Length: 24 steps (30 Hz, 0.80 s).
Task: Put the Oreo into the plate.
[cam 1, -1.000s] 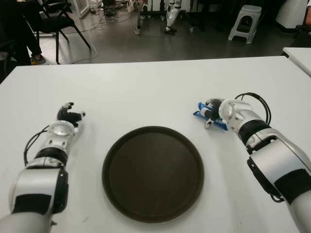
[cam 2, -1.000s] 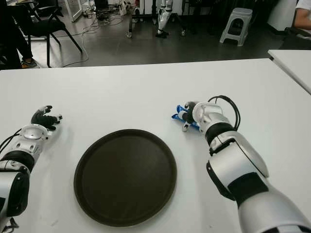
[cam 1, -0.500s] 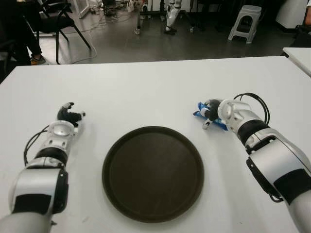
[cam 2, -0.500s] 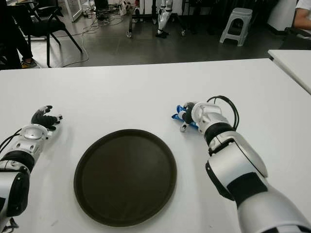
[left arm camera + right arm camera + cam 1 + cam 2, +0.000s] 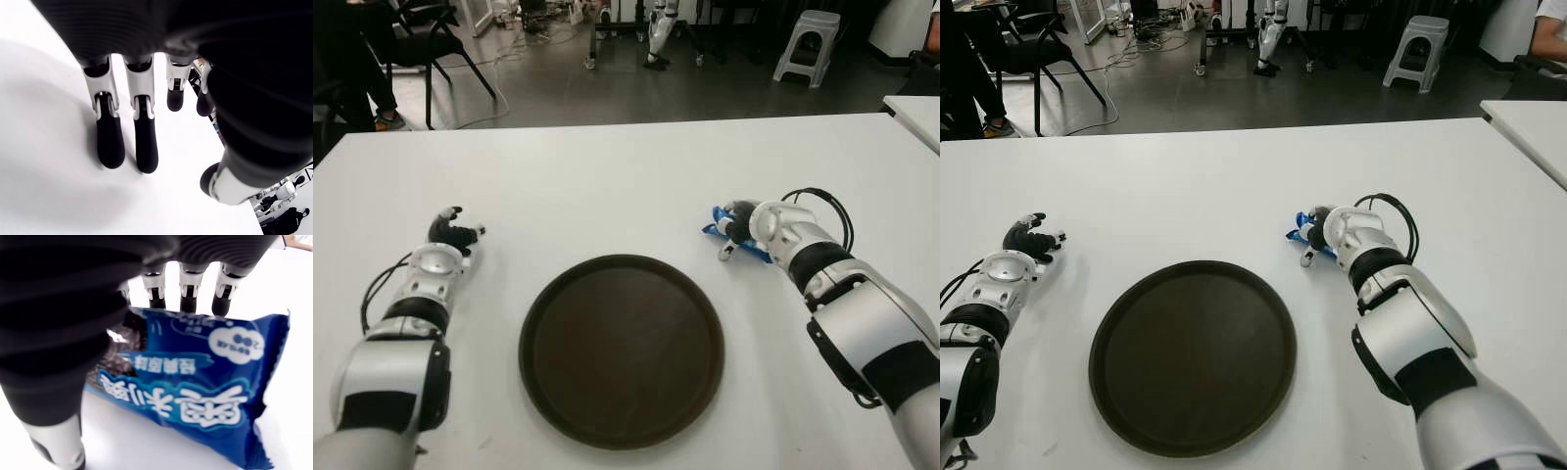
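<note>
The Oreo (image 5: 195, 382) is a blue packet lying flat on the white table (image 5: 607, 176), right of the dark round plate (image 5: 622, 352). Its blue corners (image 5: 711, 230) stick out from under my right hand (image 5: 736, 227). That hand hovers palm-down right over the packet. Its fingers (image 5: 188, 281) reach straight past the packet's far edge and the thumb sits at one side, open and not closed on it. The plate holds nothing. My left hand (image 5: 450, 230) shows at the left of the plate, fingers (image 5: 110, 142) loosely curved above the table, holding nothing.
A second white table (image 5: 915, 108) stands at the far right. Beyond the table's far edge are a chair (image 5: 421, 39), a grey stool (image 5: 808, 39) and robot legs on the dark floor. A black cable (image 5: 827, 211) loops at my right wrist.
My right hand has edged slightly left over the Oreo packet. The packet, the plate and my left hand have not moved.
</note>
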Tool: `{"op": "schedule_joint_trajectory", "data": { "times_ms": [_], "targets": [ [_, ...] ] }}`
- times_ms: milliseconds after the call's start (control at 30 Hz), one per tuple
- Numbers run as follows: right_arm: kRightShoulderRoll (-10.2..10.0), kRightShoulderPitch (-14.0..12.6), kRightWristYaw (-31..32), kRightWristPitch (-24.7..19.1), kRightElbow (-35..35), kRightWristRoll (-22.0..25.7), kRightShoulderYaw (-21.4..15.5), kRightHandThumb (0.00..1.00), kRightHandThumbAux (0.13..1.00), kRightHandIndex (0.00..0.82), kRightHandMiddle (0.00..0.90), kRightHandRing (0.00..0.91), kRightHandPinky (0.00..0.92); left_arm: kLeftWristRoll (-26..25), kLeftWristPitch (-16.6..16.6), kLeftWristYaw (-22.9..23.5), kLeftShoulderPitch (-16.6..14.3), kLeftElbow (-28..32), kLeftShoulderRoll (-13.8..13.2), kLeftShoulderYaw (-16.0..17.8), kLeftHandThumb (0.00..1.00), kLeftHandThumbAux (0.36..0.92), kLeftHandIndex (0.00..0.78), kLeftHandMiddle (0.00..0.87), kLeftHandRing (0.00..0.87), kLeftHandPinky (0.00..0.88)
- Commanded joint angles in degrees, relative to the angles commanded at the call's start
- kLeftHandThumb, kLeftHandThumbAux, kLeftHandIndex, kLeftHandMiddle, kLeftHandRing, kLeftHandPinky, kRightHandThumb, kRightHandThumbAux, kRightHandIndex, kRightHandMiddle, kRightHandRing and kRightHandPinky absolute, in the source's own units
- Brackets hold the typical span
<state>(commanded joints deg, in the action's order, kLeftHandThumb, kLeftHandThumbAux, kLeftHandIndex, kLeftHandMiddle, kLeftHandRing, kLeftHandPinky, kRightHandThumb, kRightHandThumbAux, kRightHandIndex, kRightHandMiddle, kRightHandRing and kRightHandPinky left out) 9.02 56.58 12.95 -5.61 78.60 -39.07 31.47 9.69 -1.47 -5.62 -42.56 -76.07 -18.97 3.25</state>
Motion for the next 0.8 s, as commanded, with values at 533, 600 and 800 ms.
{"op": "schedule_joint_trajectory", "data": {
  "times_ms": [533, 600, 800],
  "targets": [
    [1.9, -3.9, -15.2, 1.8, 0.5, 0.9, -2.0, 0.481, 0.78, 0.313, 0.297, 0.321, 0.334, -0.4, -0.2, 0.2, 0.1, 0.0, 0.0, 0.6, 0.25, 0.762, 0.079, 0.074, 0.098, 0.135],
    [1.6, -3.9, -16.4, 1.7, 0.6, 0.9, -2.2, 0.606, 0.749, 0.373, 0.301, 0.321, 0.325, -0.3, -0.1, 0.1, 0.0, 0.0, 0.0, 0.6, 0.244, 0.757, 0.073, 0.081, 0.104, 0.131],
    [1.0, -4.0, -20.4, 1.0, 0.5, 1.2, -3.3, 0.768, 0.704, 0.417, 0.393, 0.397, 0.425, -0.1, 0.1, -0.6, -0.1, 0.2, 0.2, 0.4, 0.232, 0.753, 0.07, 0.089, 0.108, 0.116]
  ]
}}
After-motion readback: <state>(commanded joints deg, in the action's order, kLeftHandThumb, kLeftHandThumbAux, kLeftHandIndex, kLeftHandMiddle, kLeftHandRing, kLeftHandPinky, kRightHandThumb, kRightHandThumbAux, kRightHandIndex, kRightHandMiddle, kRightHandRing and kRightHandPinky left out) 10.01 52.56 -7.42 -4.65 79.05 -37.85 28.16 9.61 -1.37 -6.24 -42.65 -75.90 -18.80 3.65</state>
